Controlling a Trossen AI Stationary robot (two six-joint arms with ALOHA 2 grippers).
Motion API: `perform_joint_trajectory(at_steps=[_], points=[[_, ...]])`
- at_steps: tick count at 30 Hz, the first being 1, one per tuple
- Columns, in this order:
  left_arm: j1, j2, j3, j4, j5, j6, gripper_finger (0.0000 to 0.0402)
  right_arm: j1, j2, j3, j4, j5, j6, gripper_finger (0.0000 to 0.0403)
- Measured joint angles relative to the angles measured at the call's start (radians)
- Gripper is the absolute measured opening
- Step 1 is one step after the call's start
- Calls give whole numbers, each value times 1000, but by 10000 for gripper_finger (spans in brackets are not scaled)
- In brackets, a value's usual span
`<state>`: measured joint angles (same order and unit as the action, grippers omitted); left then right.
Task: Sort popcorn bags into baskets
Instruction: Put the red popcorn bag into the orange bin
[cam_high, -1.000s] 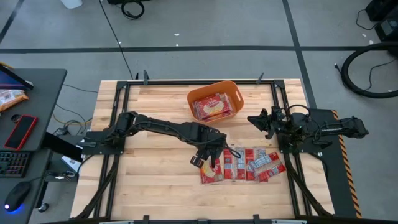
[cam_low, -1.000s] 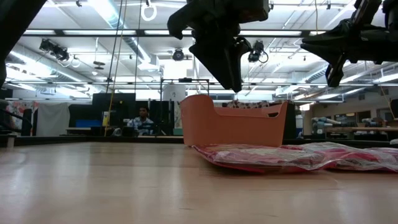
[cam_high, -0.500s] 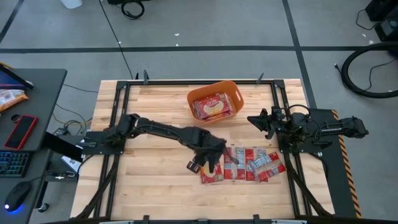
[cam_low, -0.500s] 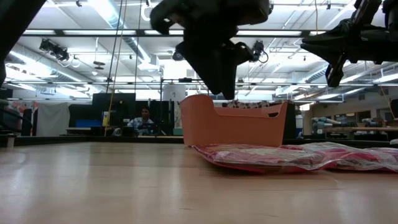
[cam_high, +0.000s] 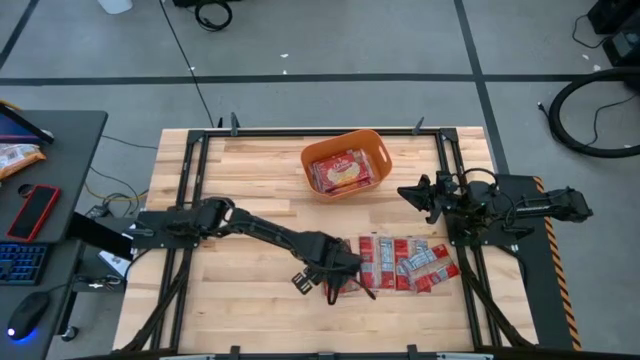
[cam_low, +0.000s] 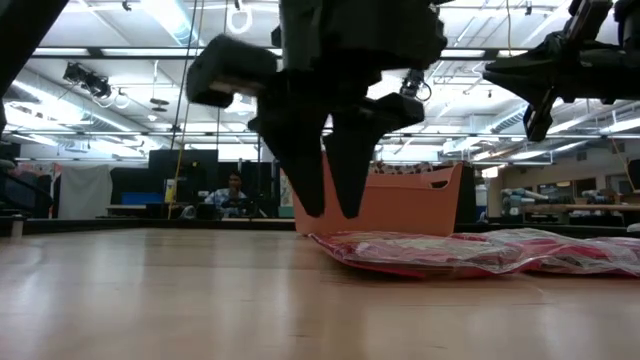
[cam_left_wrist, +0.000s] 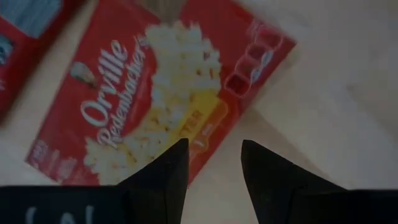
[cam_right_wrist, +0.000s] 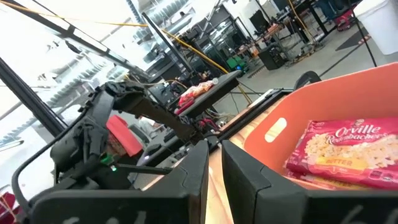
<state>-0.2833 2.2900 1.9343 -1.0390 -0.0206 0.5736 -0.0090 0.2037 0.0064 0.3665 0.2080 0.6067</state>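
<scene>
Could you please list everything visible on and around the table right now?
Popcorn bags on table: several, red, in a row at the table's near right.
Popcorn bags in basket: at least one, red with yellow centre.
Basket: one, orange, far centre of the table.
Table: one, light wood.
Desk: one, dark, left of the table.
Left gripper: open, over the leftmost table bag.
Right gripper: fingers slightly apart, waiting at the right edge.
</scene>
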Motion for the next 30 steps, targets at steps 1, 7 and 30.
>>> perform_joint_trajectory(at_steps=[1,7,30], points=[[-3,3,0,-5,-15,1,153,0,1,0,4,-1,0,52],[-2,9,0,-5,-92,62,153,0,1,0,5,-2,0,52],[-77,9,-110,87,-347,164,153,0,1,0,5,-2,0,52]])
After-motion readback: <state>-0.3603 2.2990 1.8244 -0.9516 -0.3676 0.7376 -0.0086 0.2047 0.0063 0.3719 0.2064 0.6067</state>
